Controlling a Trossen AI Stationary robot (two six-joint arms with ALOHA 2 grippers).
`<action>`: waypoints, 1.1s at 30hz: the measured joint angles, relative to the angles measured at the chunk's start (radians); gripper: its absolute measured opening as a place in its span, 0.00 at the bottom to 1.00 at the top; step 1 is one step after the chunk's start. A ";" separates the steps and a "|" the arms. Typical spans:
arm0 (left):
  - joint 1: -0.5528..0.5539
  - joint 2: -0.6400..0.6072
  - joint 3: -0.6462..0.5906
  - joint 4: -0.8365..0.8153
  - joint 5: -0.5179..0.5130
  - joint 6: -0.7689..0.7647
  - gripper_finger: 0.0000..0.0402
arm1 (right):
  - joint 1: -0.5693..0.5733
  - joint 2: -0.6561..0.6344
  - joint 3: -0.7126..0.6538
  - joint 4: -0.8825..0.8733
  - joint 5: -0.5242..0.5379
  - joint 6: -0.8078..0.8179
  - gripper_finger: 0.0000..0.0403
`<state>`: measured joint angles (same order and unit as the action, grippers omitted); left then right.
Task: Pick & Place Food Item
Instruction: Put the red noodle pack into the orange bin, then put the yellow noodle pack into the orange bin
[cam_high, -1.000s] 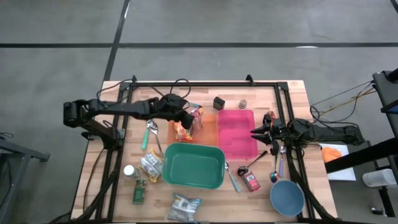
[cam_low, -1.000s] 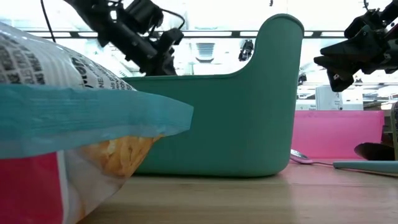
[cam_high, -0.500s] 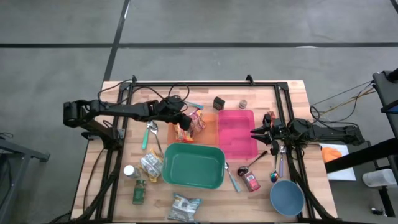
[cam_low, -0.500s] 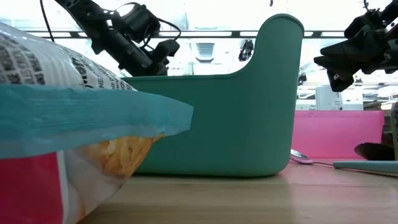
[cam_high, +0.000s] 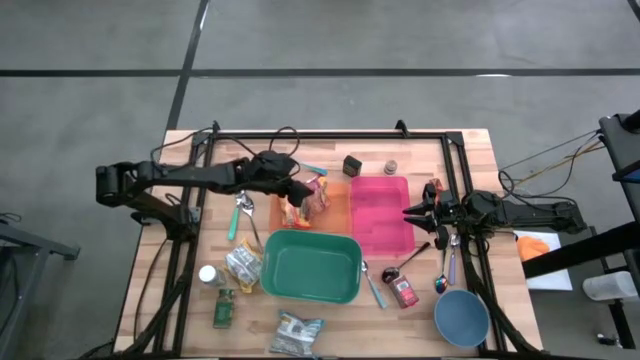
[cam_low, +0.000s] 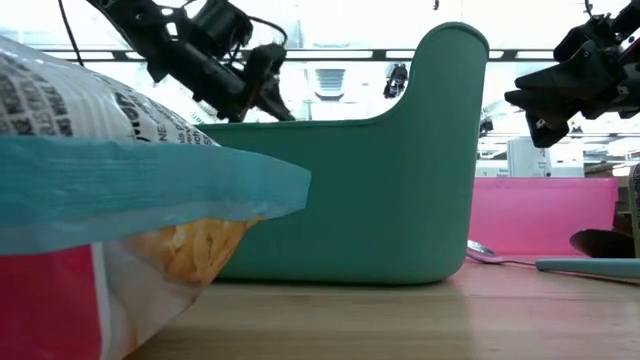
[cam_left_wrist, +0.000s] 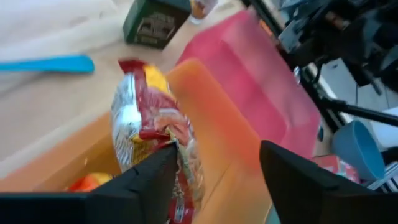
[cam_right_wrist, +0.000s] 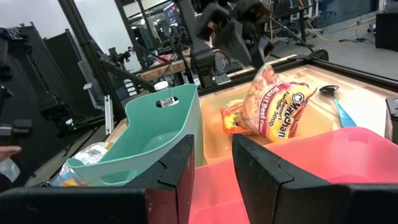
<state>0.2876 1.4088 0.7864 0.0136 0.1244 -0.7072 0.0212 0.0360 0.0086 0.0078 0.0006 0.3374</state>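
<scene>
A red-and-yellow ramen packet (cam_left_wrist: 149, 137) stands tilted in the orange tray (cam_high: 338, 212), its lower end (cam_right_wrist: 264, 134) on the tray floor beside a small orange snack pack (cam_right_wrist: 235, 118). My left gripper (cam_left_wrist: 217, 180) is open just above and to the table's left of the packet's top, also visible in the high view (cam_high: 300, 190) and the low view (cam_low: 268, 85). My right gripper (cam_high: 408, 212) waits at the pink tray's right edge, fingers apart with nothing between them (cam_right_wrist: 212, 168). My left gripper's one fingertip (cam_left_wrist: 169, 155) stands right at the packet's upper edge (cam_left_wrist: 177, 140), slanting down from the table's left. I cannot tell whether it touches the packet. The other finger is well clear of it.
A pink tray (cam_high: 380, 212) adjoins the orange one. A green bin (cam_high: 310, 265) sits nearer. Spoons (cam_high: 240, 215), a blue bowl (cam_high: 461, 318), a can (cam_high: 405, 291) and snack bags (cam_high: 243, 265) lie around. A black metal frame (cam_high: 330, 135) borders the work area.
My left gripper has opened and let go of the ramen packet, staying close above it. The packet now stands tilted on its own in the orange tray.
</scene>
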 joint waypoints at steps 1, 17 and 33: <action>0.004 -0.013 0.000 -0.003 0.000 0.006 0.61 | 0.000 0.000 0.000 0.000 0.000 0.000 0.27; 0.032 -0.170 0.000 -0.169 0.000 -0.003 0.80 | 0.000 0.000 0.000 0.000 0.000 0.000 0.27; -0.008 -0.500 0.000 -0.774 0.000 -0.309 0.80 | 0.000 0.000 0.000 0.000 0.000 0.000 0.27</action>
<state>0.2792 0.9089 0.7868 -0.7606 0.1239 -1.0159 0.0212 0.0360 0.0086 0.0078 0.0006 0.3374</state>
